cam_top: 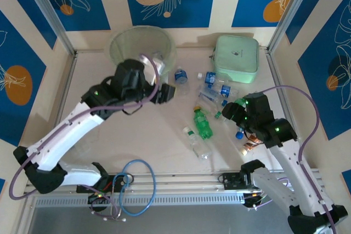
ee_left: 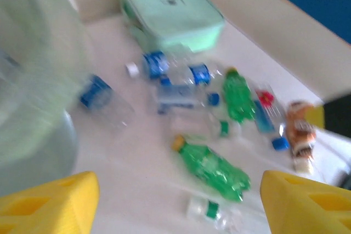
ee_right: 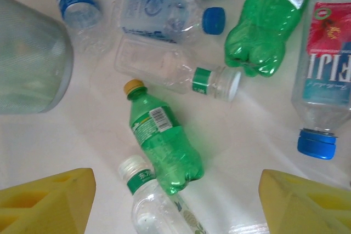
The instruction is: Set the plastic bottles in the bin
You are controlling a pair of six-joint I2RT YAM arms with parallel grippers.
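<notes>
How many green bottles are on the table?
2. One green bottle lies near the middle, between clear bottles. The other green bottle lies beside the red-labelled bottle. The right arm may hide more.

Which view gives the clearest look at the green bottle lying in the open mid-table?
The right wrist view: the green bottle lies whole and sharp, its yellow cap and barcode label clear. The left wrist view has the green bottle whole too, but blurred. The top external view shows the green bottle small, from above.
</notes>
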